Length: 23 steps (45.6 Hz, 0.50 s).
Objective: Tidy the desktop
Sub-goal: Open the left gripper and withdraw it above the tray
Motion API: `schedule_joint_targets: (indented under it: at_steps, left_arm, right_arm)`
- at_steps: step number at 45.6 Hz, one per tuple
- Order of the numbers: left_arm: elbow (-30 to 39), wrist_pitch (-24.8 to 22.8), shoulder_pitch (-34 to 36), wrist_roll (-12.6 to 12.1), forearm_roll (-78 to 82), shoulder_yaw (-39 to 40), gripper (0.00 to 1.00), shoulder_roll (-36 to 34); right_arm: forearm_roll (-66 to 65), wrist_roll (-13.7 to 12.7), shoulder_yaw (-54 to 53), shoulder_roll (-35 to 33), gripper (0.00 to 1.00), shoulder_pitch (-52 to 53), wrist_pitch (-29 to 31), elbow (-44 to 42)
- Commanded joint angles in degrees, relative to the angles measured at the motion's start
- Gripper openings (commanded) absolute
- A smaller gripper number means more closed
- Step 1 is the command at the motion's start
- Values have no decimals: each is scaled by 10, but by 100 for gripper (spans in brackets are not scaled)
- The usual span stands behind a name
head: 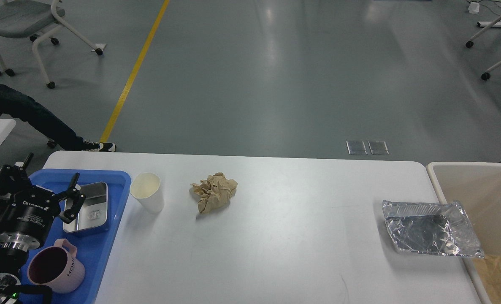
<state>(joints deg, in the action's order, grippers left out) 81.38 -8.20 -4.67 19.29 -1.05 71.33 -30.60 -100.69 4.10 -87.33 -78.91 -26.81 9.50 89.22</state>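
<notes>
While your left gripper (47, 177) hovers wide open over the blue tray (102, 249), paper cup (147, 197) stands just right of it on the desktop (275, 236).

Glossy grey floor (275, 84) with a yellow line (134, 71) and wheeled chairs (26, 21).

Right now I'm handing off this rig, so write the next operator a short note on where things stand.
Left gripper: open, empty, above the blue tray.
Right gripper: out of view.
In the tray: steel dish, pink mug.
Loose on the desktop: paper cup, crumpled paper, foil tray by the beige bin.
Left: likely those three.
</notes>
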Motion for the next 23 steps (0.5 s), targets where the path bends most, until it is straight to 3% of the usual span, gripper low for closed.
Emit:
schedule_joint_targets:
  at_steps: [1, 23]
  left_arm:
    - [-3, -1, 0, 4, 0, 0, 96, 6]
    - [-5, 0, -1, 5, 0, -1, 96, 17]
  right_arm:
    - [3, 101, -2, 0, 100, -3, -47, -1]
    - [8, 106, 71, 45, 100, 0, -41, -110]
